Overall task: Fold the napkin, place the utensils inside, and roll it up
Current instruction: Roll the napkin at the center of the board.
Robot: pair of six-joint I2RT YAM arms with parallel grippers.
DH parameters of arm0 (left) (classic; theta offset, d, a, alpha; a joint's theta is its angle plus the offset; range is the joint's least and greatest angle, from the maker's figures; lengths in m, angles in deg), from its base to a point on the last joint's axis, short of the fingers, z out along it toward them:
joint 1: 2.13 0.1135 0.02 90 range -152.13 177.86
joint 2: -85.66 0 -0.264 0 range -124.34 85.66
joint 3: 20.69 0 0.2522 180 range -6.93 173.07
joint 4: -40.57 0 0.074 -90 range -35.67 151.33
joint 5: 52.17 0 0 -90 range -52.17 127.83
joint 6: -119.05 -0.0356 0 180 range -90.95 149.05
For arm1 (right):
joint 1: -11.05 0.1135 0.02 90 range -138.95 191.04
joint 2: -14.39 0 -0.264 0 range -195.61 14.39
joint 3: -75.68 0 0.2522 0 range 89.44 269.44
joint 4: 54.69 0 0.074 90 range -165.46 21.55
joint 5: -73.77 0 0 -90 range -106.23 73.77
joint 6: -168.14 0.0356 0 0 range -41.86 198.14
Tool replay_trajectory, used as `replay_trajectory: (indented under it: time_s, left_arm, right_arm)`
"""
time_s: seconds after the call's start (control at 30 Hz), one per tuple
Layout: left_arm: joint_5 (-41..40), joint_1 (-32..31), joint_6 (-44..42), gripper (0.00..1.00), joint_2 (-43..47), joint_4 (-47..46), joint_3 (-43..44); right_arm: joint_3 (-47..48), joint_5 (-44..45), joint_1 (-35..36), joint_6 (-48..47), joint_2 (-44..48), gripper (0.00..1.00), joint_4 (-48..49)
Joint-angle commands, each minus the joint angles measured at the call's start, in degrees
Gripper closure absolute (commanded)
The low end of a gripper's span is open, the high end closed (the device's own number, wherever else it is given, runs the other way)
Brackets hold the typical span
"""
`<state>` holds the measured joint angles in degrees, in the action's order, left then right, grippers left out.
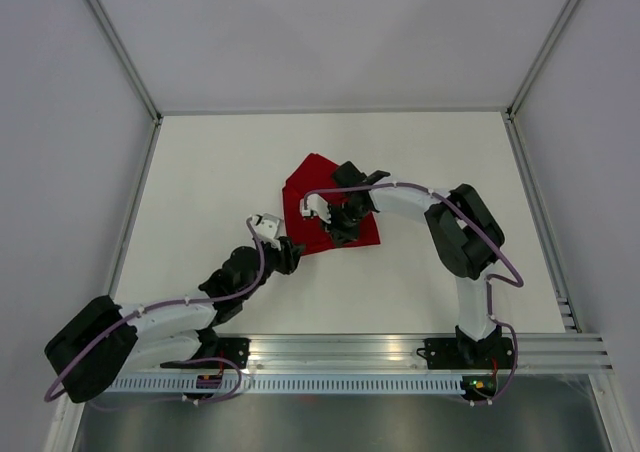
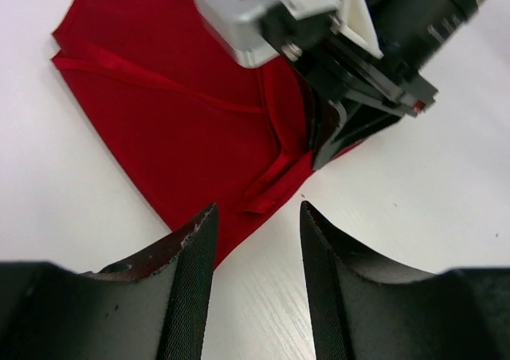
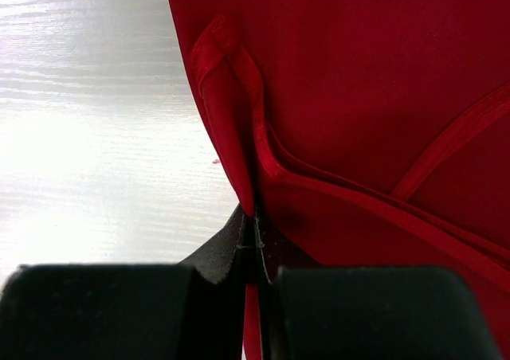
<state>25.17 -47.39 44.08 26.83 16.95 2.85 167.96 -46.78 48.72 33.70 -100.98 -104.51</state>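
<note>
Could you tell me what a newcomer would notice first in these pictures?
The bright red napkin stands out at the middle of the white table. The right gripper is shut on a raised fold at its edge, while the left gripper is open beside its near corner.

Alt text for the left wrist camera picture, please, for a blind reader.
A red napkin lies on a white table, one edge pinched by the right end effector. The left end effector is open and empty in the foreground.
</note>
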Motion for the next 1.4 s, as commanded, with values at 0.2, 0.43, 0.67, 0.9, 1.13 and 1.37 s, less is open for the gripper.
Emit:
replay_trajectory:
  time_s: [0.2, 0.43, 0.67, 0.9, 1.13, 1.37]
  left_arm:
    - [7.04, -5.37, -18.80, 0.44, -13.50, -10.60, 5.77]
    - [11.96, -6.95, -27.23, 0.38, -22.73, -6.13, 14.55]
    - [14.25, -9.32, -33.92, 0.35, -28.36, 0.03, 19.92]
    - [10.75, -10.29, -36.64, 0.34, -33.10, -1.81, 19.84]
    - [7.13, -11.52, -41.83, 0.35, -36.71, -2.08, 21.42]
    - [4.41, -13.37, -47.98, 0.40, -40.75, 3.71, 24.40]
  right_arm:
    - [4.80, -5.23, -3.21, -4.68, -5.83, 0.91, -11.94]
    - [5.85, -6.02, -3.92, -6.35, -7.50, 0.92, -14.48]
    - [6.64, -6.19, -4.80, -6.88, -8.38, 0.92, -15.63]
    - [7.43, -6.02, -5.68, -7.76, -9.34, 0.92, -16.86]
    - [7.52, -5.93, -6.29, -9.34, -9.87, 0.92, -18.52]
    - [8.05, -5.93, -6.82, -10.48, -10.22, 0.93, -19.67]
